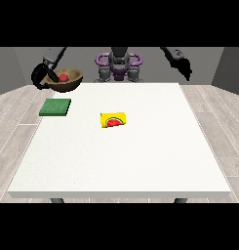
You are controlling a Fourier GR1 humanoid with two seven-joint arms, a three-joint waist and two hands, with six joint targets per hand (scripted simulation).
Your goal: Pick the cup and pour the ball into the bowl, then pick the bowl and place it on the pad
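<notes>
White table (pixel 140 161) bears flat green pad (pixel 55 107); round wooden bowl (pixel 67 82) aloft.

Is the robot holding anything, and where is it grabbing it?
Yes. The hand at the view's left holds the brown bowl by its rim, with the red ball inside. The other hand holds nothing.

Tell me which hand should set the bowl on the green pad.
The robot's right hand, at the view's left: it holds the bowl near the pad. The other hand is across the table.
</notes>
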